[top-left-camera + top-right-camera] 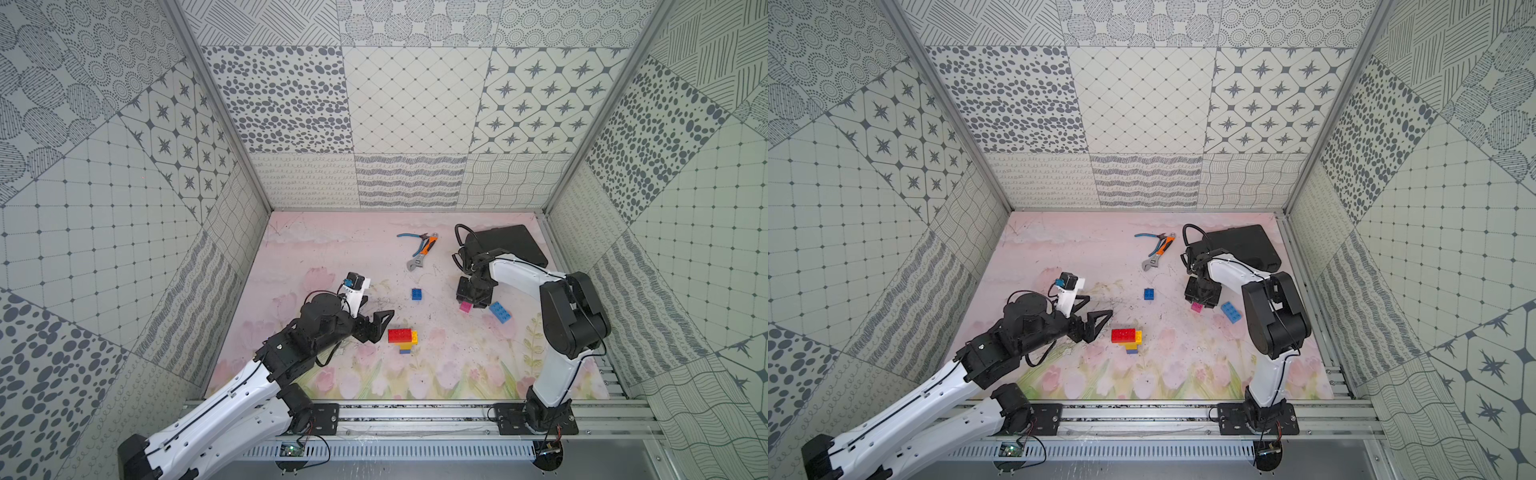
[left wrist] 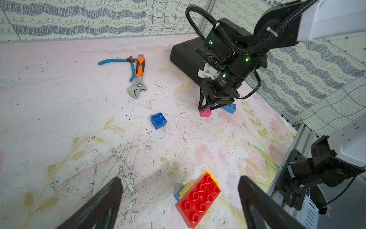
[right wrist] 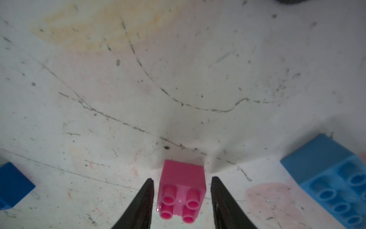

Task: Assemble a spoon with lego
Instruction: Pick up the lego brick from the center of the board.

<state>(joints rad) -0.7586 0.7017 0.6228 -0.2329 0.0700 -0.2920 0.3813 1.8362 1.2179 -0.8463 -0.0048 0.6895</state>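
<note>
Pink brick (image 3: 182,192) sits on the mat (image 1: 332,257), straddled by the right gripper (image 3: 182,179). Its jaws are partly open with a slim gap on either side, so we see no grip.

In both top views, around the pink brick:
- light blue brick (image 1: 500,312) at 3 o'clock
- dark blue brick (image 1: 417,294) at 10
- half-built spoon (image 1: 402,337), red on yellow and blue, at 8

Left gripper (image 2: 180,179) is spread wide and empty, at the spoon's 10 o'clock.

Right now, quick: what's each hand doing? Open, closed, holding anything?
Left hand: open, empty.
Right hand: open, straddling the small pink square plastic brick, with a gap on either side; not gripping it yet.
</note>
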